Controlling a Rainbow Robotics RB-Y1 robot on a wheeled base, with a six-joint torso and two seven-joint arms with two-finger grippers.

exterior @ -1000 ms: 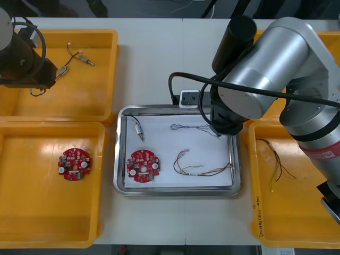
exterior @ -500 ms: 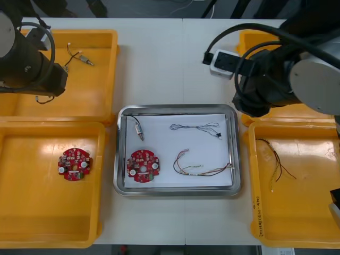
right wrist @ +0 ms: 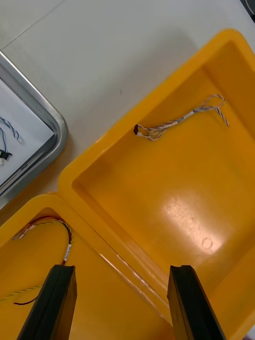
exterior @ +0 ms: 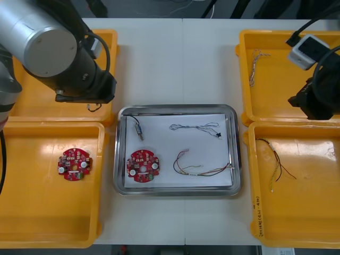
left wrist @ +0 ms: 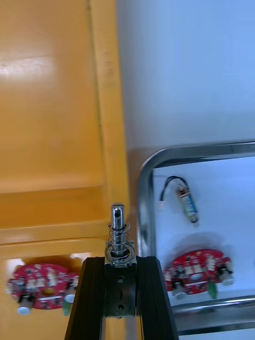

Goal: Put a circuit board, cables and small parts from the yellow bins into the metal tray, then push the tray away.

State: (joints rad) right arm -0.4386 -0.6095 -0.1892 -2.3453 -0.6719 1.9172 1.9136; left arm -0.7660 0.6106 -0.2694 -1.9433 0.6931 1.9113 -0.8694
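Observation:
My left gripper [left wrist: 119, 261] is shut on a small metal part [left wrist: 118, 229] with a spring. It hovers over the rim of the left bins, just beside the metal tray [left wrist: 144, 175]. In the front view the left arm [exterior: 53, 48] covers the far left bin [exterior: 109, 40]. The tray [exterior: 176, 109] holds a red circuit board [exterior: 143, 166], a small metal part [exterior: 138, 129], a blue and white cable [exterior: 196, 127] and a red and yellow cable [exterior: 202, 169]. My right gripper [right wrist: 121, 272] is open and holds nothing, above the wall between the two right bins.
A second circuit board [exterior: 74, 163] lies in the near left bin [exterior: 16, 234]. A twisted cable [exterior: 256, 61] is in the far right bin [exterior: 241, 69]. Red, yellow and black cables [exterior: 273, 159] lie in the near right bin [exterior: 254, 212].
The right arm drew back from the tray to the right bins, leaving the blue and white cable in the tray. The left arm swung right from the far left bin toward the tray.

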